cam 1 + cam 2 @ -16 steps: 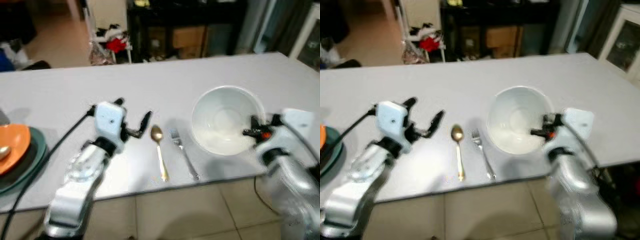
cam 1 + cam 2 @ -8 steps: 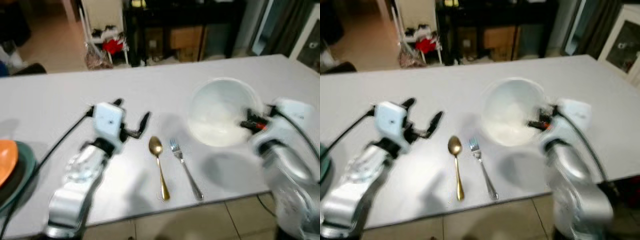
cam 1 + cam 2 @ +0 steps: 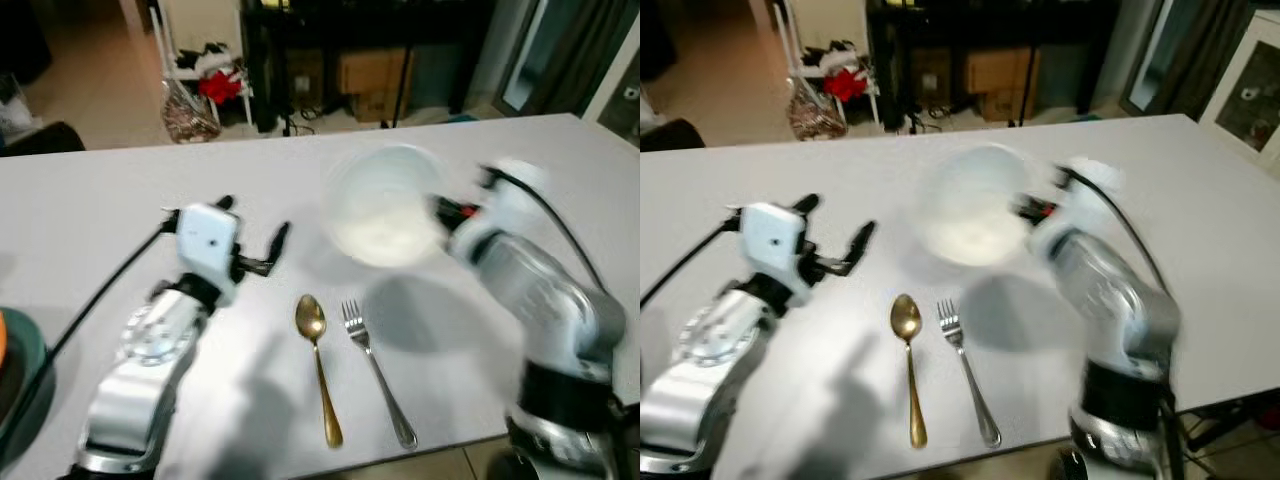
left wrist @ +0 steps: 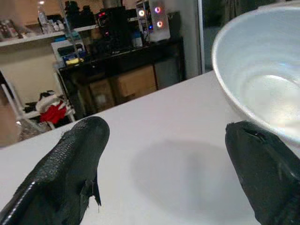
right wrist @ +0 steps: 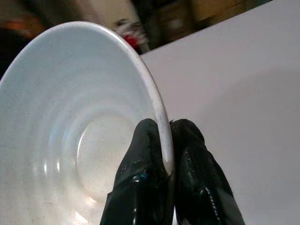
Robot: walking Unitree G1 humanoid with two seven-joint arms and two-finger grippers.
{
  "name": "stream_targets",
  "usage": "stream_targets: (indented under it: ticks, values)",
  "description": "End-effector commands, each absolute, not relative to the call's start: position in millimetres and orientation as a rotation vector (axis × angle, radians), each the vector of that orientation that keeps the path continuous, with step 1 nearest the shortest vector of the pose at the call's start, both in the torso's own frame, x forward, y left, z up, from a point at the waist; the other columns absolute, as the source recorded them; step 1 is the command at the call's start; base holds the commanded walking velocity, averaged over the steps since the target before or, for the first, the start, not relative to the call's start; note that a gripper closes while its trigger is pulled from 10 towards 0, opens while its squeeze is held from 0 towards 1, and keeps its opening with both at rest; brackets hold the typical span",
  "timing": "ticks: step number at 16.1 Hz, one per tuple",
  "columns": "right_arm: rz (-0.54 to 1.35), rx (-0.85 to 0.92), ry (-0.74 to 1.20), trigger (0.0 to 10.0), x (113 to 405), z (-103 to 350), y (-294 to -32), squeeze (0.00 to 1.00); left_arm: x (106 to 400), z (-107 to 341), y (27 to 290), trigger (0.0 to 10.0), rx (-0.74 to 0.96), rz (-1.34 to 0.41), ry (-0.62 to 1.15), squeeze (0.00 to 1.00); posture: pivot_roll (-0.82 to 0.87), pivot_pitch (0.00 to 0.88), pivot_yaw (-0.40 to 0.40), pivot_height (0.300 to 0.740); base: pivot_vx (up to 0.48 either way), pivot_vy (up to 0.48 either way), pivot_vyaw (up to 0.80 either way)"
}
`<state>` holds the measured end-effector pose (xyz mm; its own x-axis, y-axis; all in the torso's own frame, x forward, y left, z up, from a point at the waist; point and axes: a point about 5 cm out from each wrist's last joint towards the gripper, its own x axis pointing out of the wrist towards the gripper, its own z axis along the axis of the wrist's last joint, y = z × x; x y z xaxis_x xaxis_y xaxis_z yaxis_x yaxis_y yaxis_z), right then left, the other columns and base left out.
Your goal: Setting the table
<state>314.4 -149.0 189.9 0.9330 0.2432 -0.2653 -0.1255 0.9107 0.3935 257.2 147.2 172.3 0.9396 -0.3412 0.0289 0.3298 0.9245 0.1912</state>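
Above the table (image 3: 120, 190), the right hand (image 5: 161, 140) pinches the white bowl's (image 3: 380, 205) rim — lifted now, moved leftward as far as the fork (image 3: 375, 370); left hand (image 3: 255, 240) spread empty.

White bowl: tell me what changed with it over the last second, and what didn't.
The right gripper, pinching the white bowl by its rim throughout, has carried it leftward above the table, so it now hangs beyond the spoon and fork. These and the open left gripper stayed put.

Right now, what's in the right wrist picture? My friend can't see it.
The right gripper pinches the rim of a white bowl, one black finger inside and one outside. The bowl is tilted, with the white table behind it.
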Motion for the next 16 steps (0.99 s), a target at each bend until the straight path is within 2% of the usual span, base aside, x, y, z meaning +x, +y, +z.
stream_targets:
  ticks: [1, 5, 11, 16]
  values:
    - [0.147, 0.402, 0.344, 10.0, 319, 187, -165, 0.00, 254, 173, 144, 10.0, 0.188, -0.366, -0.061, 0.05, 0.08, 0.000, 0.004, 0.740, 0.000, 0.000, 0.00]
    - [0.244, 0.388, 0.493, 10.0, 338, 177, -153, 0.00, 252, 173, 154, 10.0, 0.222, -0.373, -0.049, 0.04, 0.10, 0.000, -0.004, 0.740, 0.000, 0.000, 0.00]
    - [0.217, 0.419, 0.515, 10.0, 374, 171, -147, 0.00, 246, 176, 166, 10.0, 0.265, -0.412, -0.029, 0.05, 0.14, 0.000, 0.000, 0.740, 0.000, 0.000, 0.00]
    - [0.218, 0.444, 0.524, 10.0, 397, 166, -120, 0.00, 238, 178, 171, 10.0, 0.292, -0.444, -0.004, 0.04, 0.18, 0.000, -0.001, 0.740, 0.000, 0.000, 0.00]
